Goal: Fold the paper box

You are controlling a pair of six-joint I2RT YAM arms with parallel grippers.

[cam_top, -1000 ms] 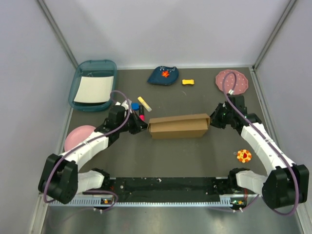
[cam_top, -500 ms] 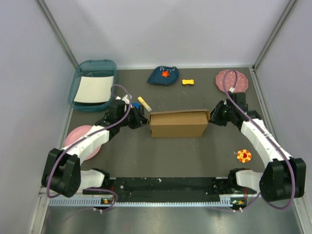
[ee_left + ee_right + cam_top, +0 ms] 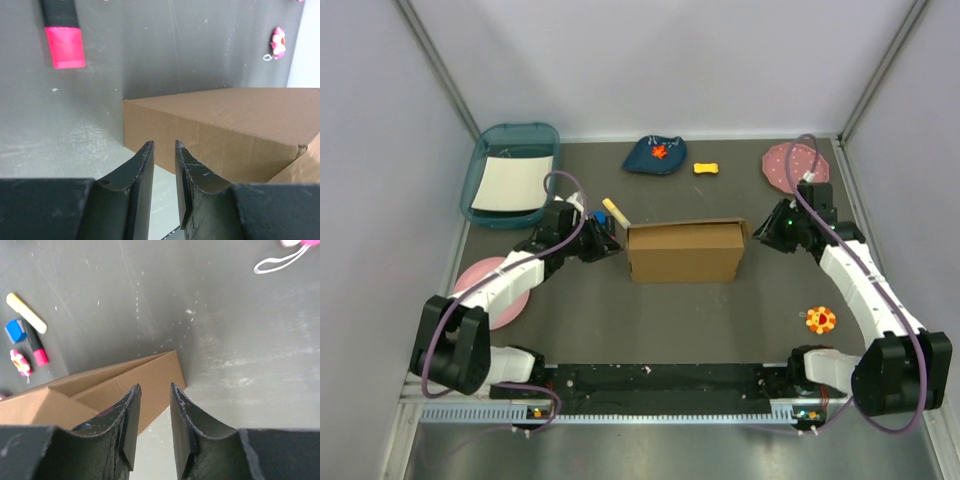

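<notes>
The paper box (image 3: 685, 252) is plain brown cardboard, still open at the top, and stands on the dark table mid-scene. My left gripper (image 3: 616, 245) is at the box's left end. In the left wrist view its jaws (image 3: 164, 149) stand a narrow gap apart with nothing between them, and the box's corner (image 3: 220, 131) lies just beyond the tips. My right gripper (image 3: 758, 237) is at the box's right end. Its jaws (image 3: 155, 388) are slightly apart and empty, over the box's end corner (image 3: 150, 375).
A teal tray (image 3: 478, 172) with a white sheet stands back left. A pink plate (image 3: 485, 290) lies under the left arm, another (image 3: 782, 165) back right. A yellow stick (image 3: 614, 211), blue block (image 3: 597, 218) and pink marker (image 3: 62, 35) lie left of the box. An orange flower toy (image 3: 820, 320) lies at right.
The box has tipped up from a low tilted lie to a taller stand. Both grippers have moved a little toward the back, and the right one has drawn slightly off the box's end.
</notes>
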